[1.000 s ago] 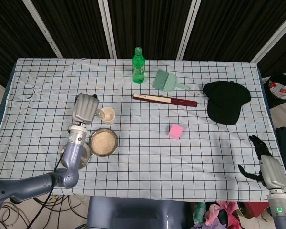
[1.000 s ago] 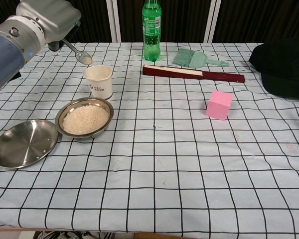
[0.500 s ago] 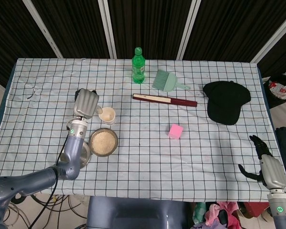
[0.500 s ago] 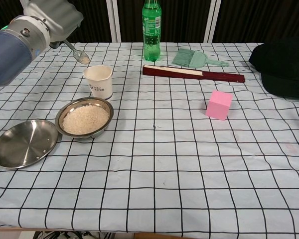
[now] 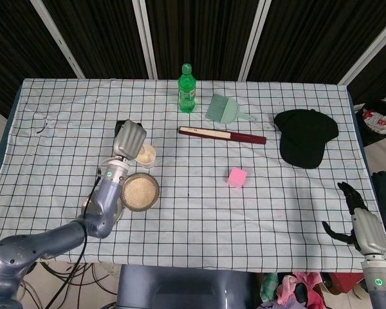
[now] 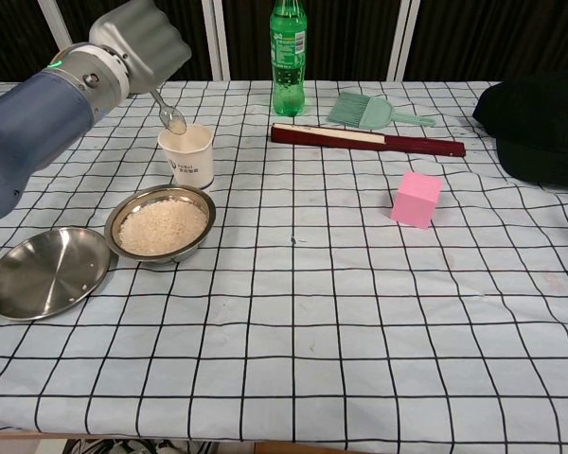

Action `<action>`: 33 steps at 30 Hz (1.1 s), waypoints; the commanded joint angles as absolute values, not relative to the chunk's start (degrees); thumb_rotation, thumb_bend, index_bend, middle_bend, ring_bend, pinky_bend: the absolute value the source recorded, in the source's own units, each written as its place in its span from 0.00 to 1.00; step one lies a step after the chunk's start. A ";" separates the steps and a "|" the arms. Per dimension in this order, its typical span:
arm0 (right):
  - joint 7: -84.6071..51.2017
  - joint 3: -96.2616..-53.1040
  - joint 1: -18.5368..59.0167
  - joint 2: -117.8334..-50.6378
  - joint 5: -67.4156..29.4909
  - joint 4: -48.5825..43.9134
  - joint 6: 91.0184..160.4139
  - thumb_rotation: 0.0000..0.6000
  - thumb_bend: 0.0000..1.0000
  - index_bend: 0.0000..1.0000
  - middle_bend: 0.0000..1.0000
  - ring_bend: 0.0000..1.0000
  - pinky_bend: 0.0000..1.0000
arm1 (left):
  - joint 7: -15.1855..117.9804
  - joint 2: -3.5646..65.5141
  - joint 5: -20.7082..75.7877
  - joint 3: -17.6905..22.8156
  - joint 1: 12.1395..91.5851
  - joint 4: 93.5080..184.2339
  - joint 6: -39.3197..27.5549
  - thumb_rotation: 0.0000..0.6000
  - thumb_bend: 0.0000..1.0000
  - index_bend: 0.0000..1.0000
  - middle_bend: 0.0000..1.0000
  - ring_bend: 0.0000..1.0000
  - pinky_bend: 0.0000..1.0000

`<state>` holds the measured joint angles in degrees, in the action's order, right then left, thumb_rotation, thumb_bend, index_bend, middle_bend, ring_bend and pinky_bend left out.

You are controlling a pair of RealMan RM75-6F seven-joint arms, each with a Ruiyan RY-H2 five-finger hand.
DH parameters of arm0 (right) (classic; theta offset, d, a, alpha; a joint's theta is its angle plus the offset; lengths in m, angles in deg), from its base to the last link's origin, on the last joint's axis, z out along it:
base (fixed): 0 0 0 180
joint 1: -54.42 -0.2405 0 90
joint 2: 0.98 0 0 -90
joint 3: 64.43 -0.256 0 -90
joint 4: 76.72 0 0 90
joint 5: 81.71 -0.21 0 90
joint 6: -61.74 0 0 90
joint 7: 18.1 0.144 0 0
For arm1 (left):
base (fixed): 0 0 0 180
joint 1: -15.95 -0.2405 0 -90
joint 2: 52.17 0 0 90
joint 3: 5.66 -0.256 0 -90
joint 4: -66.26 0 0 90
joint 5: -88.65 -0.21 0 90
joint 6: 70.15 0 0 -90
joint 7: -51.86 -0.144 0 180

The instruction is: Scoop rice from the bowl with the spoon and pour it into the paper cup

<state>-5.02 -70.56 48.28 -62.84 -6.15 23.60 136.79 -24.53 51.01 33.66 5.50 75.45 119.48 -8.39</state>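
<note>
Since a second ago, shifted rightward: left hand (image 6: 142,43), now just left of and behind the paper cup (image 6: 189,154), spoon (image 6: 169,113) pinched and tipped bowl-down above the rim. Just beside the cup at 7 o'clock, the rice bowl (image 6: 162,225); touching that at 8 o'clock, a steel plate (image 6: 45,272). Underneath, a checked tablecloth (image 5: 199,193); behind, dark slatted panels (image 5: 193,32). Only in the head view: right hand (image 5: 360,222) at the table's 4 o'clock corner, fingers spread, holding nothing. In both views: the spoon itself.
</note>
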 commanded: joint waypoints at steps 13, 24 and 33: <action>-4.51 -70.57 48.33 -62.64 -6.13 23.76 136.67 1.00 0.25 0.00 0.00 0.00 0.19 | -29.70 49.31 21.52 -2.92 79.34 116.72 -12.69 1.00 0.56 0.81 1.00 1.00 1.00; -4.32 -70.53 48.39 -62.60 -6.10 23.87 136.66 1.00 0.25 0.00 0.00 0.00 0.19 | -34.51 47.28 15.43 -7.00 81.64 116.75 -16.96 1.00 0.56 0.81 1.00 1.00 1.00; -4.14 -70.51 48.40 -62.53 -6.11 23.95 136.56 1.00 0.25 0.00 0.00 0.00 0.19 | -37.12 46.14 13.75 -6.90 81.87 117.65 -17.45 1.00 0.56 0.81 1.00 1.00 1.00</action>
